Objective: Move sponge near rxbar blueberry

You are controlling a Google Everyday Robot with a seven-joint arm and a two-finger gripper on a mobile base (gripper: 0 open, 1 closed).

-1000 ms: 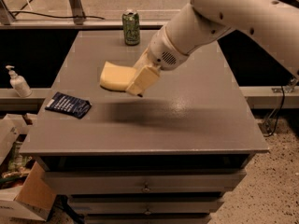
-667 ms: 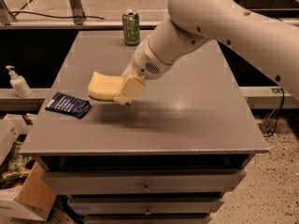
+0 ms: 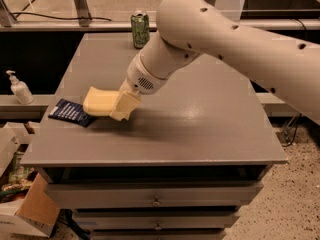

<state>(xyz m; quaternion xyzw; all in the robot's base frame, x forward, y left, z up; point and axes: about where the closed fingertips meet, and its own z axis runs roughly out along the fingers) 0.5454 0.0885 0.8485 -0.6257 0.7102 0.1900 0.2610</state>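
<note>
Tool: two yellowish fingers closed on the right end of the sponge, gripping it. Positioned low over the left front part of the surface, at the end of a pale arm that reaches in from the upper right.

Sponge: pale yellow foam block, held roughly level and sticking out leftward from the tool. A shadow lies on the surface under it; whether its underside touches the surface cannot be told.

Rxbar blueberry: dark navy packet with white lettering, lying flat near the left edge of the surface. The sponge's left end sits just beside its right corner; contact between the two cannot be told.

Surface: grey top of a cabinet, with drawers below its front edge.

Green can: upright at the far edge, well apart from the sponge.

Pump bottle: white, upright on a ledge to the left, off the surface.

Cardboard box: on the floor, lower left.
</note>
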